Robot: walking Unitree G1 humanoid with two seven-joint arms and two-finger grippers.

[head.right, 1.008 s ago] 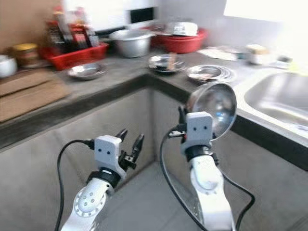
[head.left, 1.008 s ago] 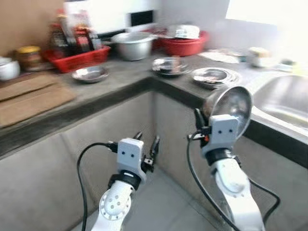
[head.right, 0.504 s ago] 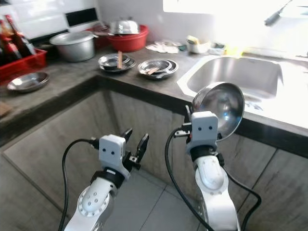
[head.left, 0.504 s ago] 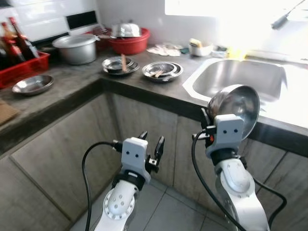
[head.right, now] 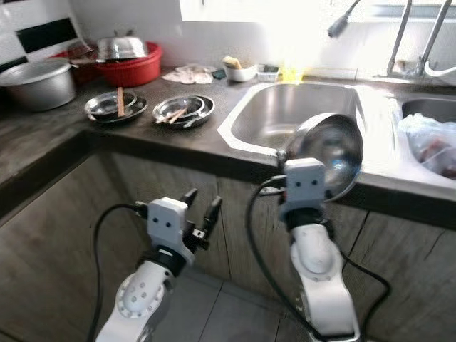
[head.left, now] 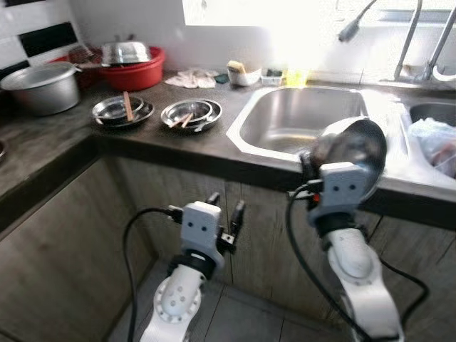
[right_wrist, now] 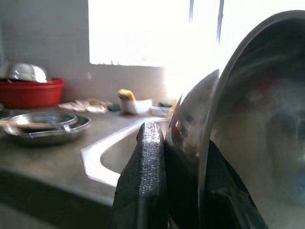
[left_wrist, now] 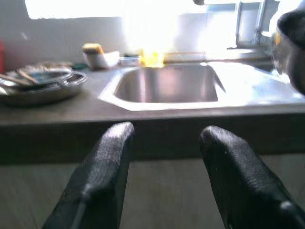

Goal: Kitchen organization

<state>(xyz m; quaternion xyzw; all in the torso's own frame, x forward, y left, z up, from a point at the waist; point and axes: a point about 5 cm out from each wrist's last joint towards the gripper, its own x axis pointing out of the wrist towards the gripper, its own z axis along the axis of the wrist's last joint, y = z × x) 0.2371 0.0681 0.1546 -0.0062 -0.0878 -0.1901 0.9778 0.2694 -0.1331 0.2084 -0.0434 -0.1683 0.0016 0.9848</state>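
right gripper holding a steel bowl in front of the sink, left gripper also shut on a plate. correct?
Not quite. The right gripper does clamp the steel bowl by its rim in front of the sink, but the left gripper holds nothing: the left wrist view shows its fingers apart with only the counter edge beyond them.
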